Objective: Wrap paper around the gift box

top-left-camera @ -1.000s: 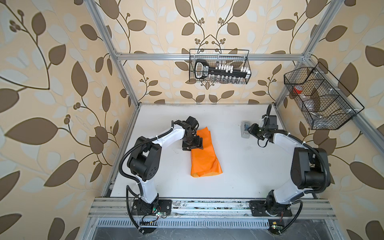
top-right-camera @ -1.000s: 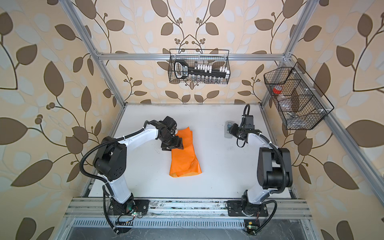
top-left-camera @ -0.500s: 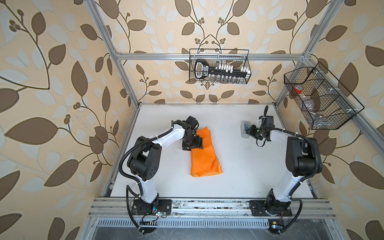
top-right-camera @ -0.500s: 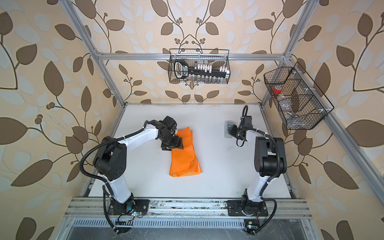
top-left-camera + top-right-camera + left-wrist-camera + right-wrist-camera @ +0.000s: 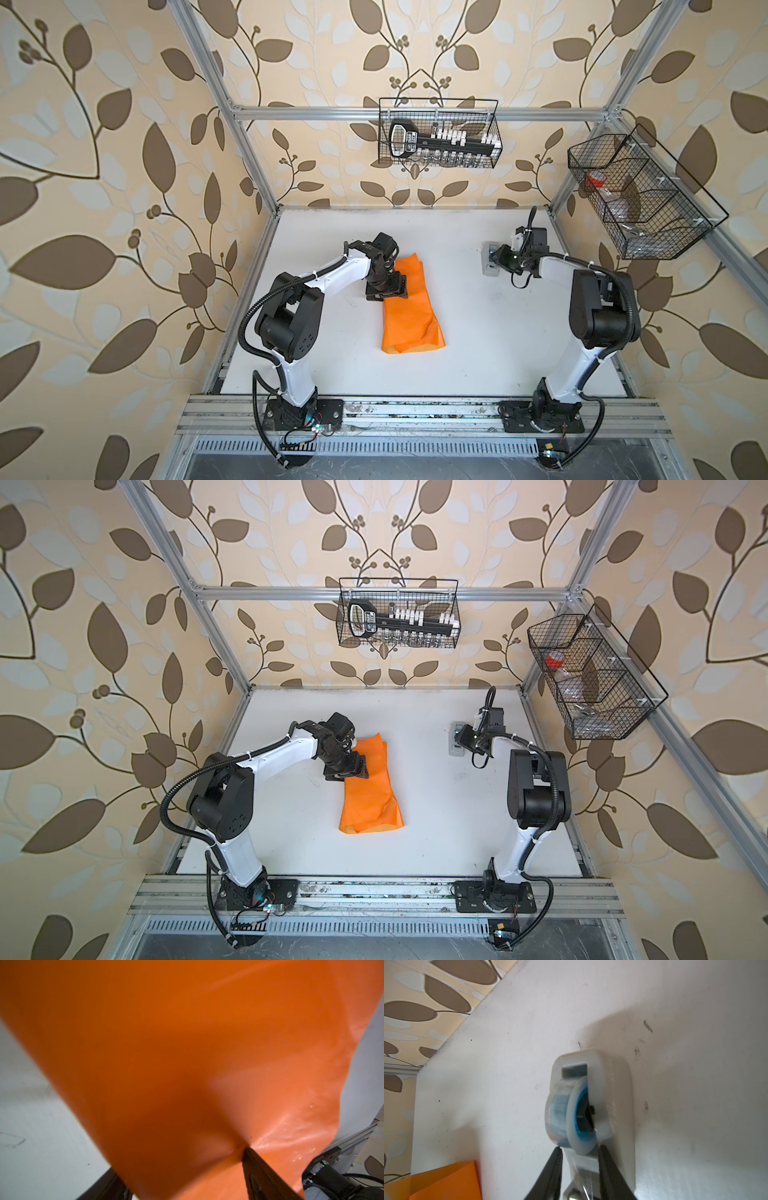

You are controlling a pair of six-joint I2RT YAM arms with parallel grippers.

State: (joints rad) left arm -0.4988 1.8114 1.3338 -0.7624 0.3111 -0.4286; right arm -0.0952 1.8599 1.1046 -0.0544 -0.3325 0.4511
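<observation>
Left jaws: the left gripper (image 5: 386, 291) stood spread wide, clamped onto the paper (image 5: 409, 316) from two sides. One fingertip (image 5: 248, 1152) dented the sheet, and creases fanned out from it.
Gift box: not visible in any view. I judged it to sit between the left jaws, under the bulge of paper there.
Paper: folded over into a long loose band, most of it trailing away past the left jaws. Its far end was open and unsealed.
Right jaws: the right gripper (image 5: 579, 1153) stood part-way apart, its fingers flanking the loose tape end at the mouth of the tape dispenser (image 5: 618, 1088). I could not tell whether the pads touched it.
Step in hand: probably fetching tape while the left jaws pinned the wrap.
Doing it well: pinch only the tape tail, centred between the pads, then draw it straight out past the cutter. The left jaws should not slacken, or the fold would spring open.
Around: the tape roll (image 5: 571, 1118) sat just beyond the right fingertips. Two wall baskets (image 5: 436, 99) (image 5: 681, 170) hung well away from both jaws.
In the way: the dispenser's body sat close outside only one right finger. It looked light and could have lifted off the table (image 5: 457, 332) with the tape.
</observation>
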